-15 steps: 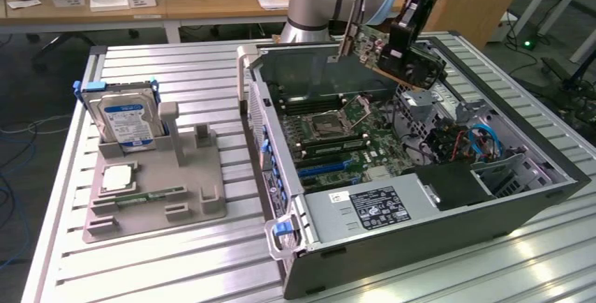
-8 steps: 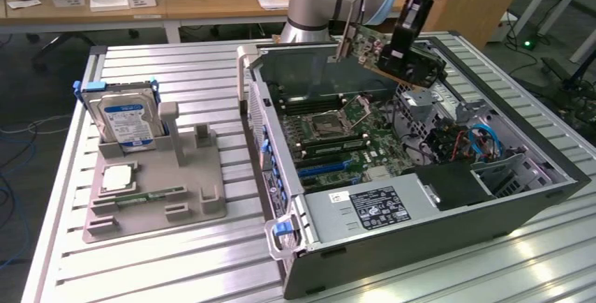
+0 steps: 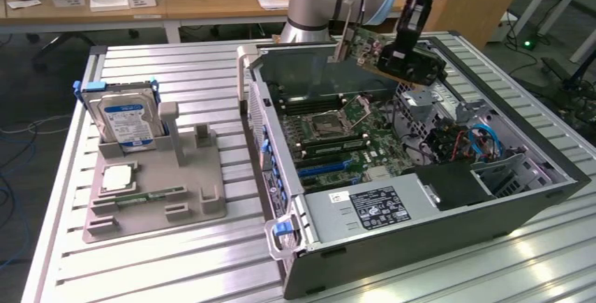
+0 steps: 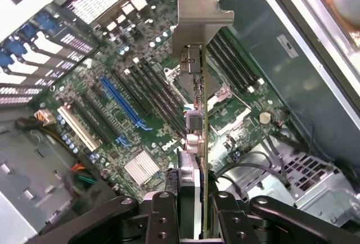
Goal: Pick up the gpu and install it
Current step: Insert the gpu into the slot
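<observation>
The gpu [image 3: 391, 48], a green card with a black cooler and a silver end bracket, hangs tilted in the air above the far side of the open computer case [image 3: 419, 233]. My gripper [image 3: 396, 52] is shut on it. In the wrist view the gpu [image 4: 197, 114] runs edge-on away from the fingers [image 4: 163, 213], its silver bracket at the far end, over the green motherboard [image 4: 129, 114]. The blue expansion slot [image 4: 126, 103] lies below and to one side of the card.
A grey holder tray [image 3: 153, 191] on the exterior view's left carries a silver hard drive [image 3: 130, 121] with a blue-white label and a small RAM stick [image 3: 144, 197]. Inside the case are the power supply [image 3: 373, 209] and blue cables [image 3: 484, 142]. Wooden desks [image 3: 139, 3] stand behind.
</observation>
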Motion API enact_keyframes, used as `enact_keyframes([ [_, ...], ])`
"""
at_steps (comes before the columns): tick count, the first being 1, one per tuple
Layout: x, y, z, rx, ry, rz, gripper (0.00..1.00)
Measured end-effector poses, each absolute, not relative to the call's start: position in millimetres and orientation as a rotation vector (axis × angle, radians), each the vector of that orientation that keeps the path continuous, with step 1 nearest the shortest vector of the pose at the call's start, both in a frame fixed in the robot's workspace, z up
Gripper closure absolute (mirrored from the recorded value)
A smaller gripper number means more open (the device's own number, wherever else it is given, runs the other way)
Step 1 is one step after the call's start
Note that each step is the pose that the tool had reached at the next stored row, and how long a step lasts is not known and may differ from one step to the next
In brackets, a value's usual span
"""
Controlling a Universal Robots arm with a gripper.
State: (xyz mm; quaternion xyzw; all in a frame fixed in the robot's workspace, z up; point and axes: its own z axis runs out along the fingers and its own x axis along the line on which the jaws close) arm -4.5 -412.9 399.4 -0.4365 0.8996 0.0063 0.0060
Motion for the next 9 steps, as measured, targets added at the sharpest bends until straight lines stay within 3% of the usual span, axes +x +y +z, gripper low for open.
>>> enact_keyframes([
  [9,-4.5,-412.9,399.4,-1.552,2.719,0.021,0.72],
])
